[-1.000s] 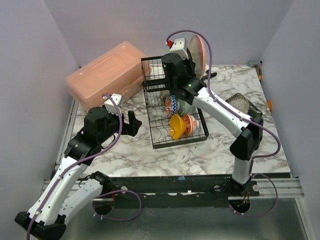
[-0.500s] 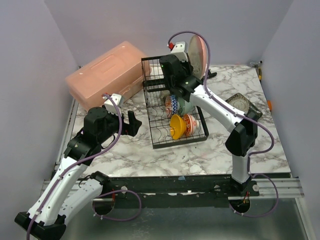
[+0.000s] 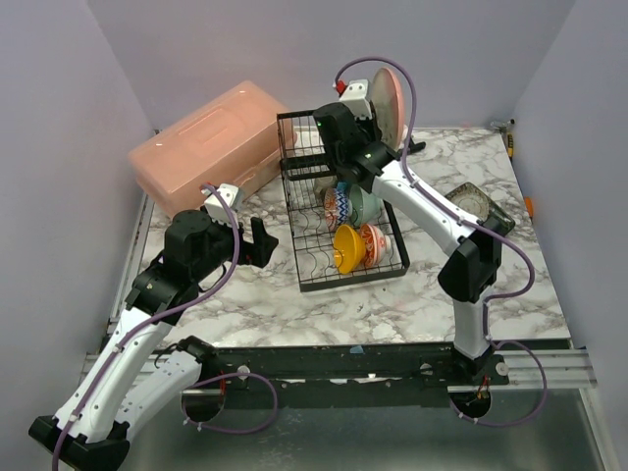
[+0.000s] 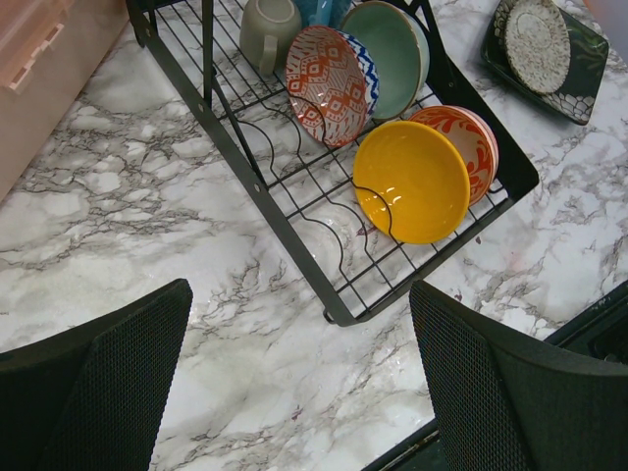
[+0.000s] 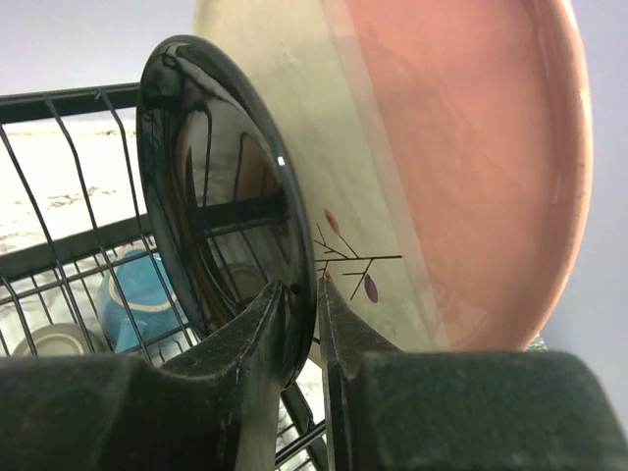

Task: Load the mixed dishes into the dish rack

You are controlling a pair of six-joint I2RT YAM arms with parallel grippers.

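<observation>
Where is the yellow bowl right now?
Left wrist view, centre-right: the yellow bowl stands on edge at the dish rack's near end, beside the orange-patterned bowl.

A salmon-pink plastic box (image 3: 209, 147) sits at ten o'clock on the marble table (image 3: 280, 306), near lilac walls (image 3: 245, 44).

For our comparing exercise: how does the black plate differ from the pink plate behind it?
The black plate is plain and glossy; the pink plate is pink and cream with a twig drawing. The black plate looks smaller than the pink plate. The right hand grips the black plate's rim, not the pink plate. Both stand on edge.
</observation>
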